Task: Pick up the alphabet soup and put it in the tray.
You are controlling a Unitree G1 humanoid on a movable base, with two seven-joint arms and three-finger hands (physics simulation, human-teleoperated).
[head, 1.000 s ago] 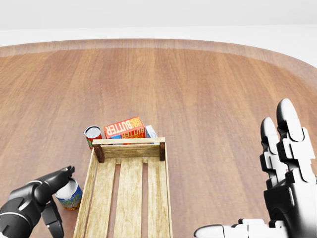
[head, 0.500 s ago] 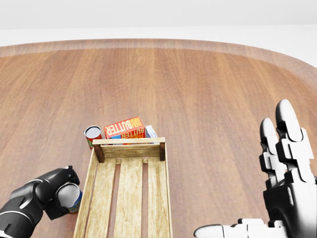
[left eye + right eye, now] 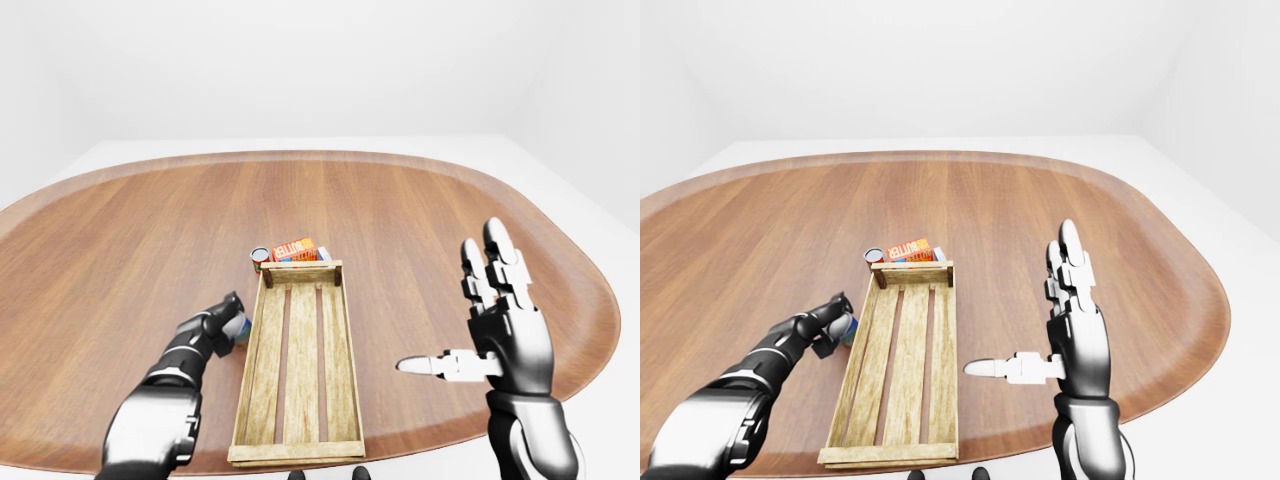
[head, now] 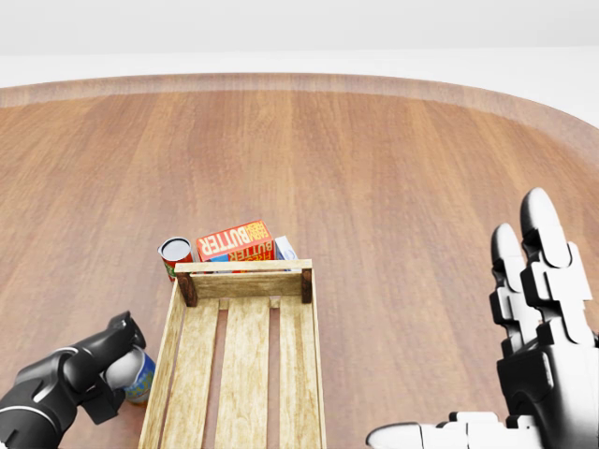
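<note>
The left hand (image 4: 98,369) has closed its fingers around the alphabet soup (image 4: 138,374), which a second ago stood untouched just left of the wooden tray (image 4: 314,355); lifting looks next. The right hand (image 4: 538,355) hovers, fingers spread wide.

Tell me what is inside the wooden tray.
The wooden tray holds nothing: only bare slats show. Its near end runs out of the head view, but the left-eye view shows it bare too.
</note>
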